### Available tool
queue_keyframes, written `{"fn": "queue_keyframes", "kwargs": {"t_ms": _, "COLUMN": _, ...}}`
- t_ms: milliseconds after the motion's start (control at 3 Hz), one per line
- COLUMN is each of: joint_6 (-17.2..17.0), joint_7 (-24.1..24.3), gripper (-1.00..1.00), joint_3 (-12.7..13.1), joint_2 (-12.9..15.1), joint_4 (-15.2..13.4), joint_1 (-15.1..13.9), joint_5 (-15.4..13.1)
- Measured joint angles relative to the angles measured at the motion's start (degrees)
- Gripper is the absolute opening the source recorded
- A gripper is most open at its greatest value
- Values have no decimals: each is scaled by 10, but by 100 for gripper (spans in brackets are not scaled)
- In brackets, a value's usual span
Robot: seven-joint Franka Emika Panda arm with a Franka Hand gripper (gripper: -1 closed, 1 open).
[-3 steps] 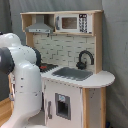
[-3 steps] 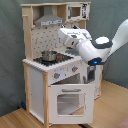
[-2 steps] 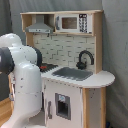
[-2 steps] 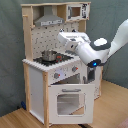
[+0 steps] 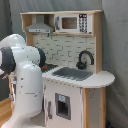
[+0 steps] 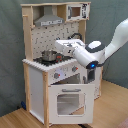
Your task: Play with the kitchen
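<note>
The kitchen (image 6: 55,75) is showing light wood and white panels, with a grey hood (image 5: 40,26) above a white backsplash (image 5: 67,49) patterned in dark tile lines; below it, a black faucet (image 5: 84,59) is showing.

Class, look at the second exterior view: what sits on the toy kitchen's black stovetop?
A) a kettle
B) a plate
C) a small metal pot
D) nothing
C: a small metal pot stands on the stovetop of the kitchen, below the grey hood.
</note>
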Motion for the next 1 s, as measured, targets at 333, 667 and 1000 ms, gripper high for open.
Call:
{"fn": "queue_keyframes", "kwargs": {"t_ms": 333, "joint_6": 50, "joint_7": 9, "gripper": 100, "joint_3": 0, "joint_2": 0, "joint_4": 0, "joint_1": -15, "joint_5": 27}}
{"fn": "queue_keyframes", "kwargs": {"t_ms": 667, "joint_6": 99, "joint_7": 14, "gripper": 100, "joint_3": -1, "joint_2": 2, "joint_4": -2, "joint_1": -26, "joint_5": 62}}
{"fn": "queue_keyframes", "kwargs": {"t_ms": 1000, "joint_6": 142, "joint_7": 14, "gripper": 100, "joint_3": -3, "joint_2": 2, "joint_4": -5, "joint_1": -35, "joint_5": 99}}
